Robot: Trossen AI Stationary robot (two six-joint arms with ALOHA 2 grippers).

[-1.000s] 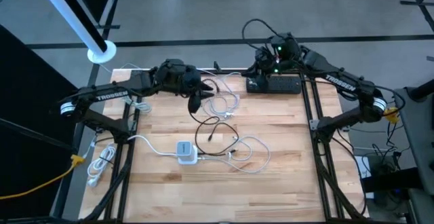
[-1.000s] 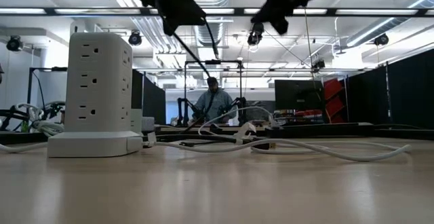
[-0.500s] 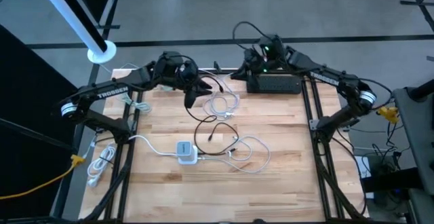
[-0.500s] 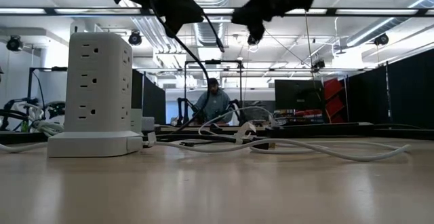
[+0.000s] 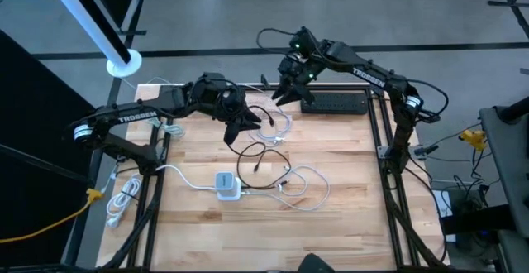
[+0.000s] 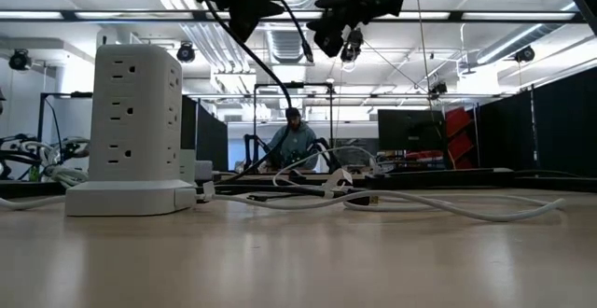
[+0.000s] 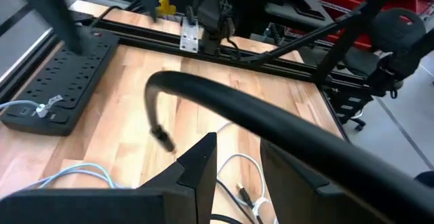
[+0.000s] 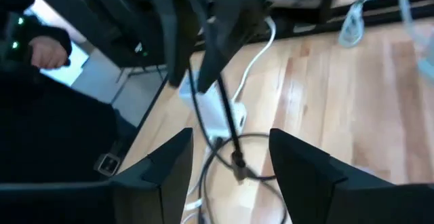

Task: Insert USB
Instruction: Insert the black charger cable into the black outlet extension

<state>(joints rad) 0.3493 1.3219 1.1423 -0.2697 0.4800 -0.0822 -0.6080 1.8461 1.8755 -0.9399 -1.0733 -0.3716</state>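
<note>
Left tool at bench's 11 o'clock, black cable draped over it. Right tool at 12, fingers spread, empty. Cable limp, light; plug dangles — grip rigid plug body.

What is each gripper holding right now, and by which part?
The left gripper holds nothing; the black cable is draped over it, plug dangling. The right gripper is open, holding nothing.

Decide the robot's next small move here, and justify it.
Probably ease the open right hand onto the hanging USB plug and close on it: the black cable is draped over the left hand, and that end dangles free, ungripped.
</note>
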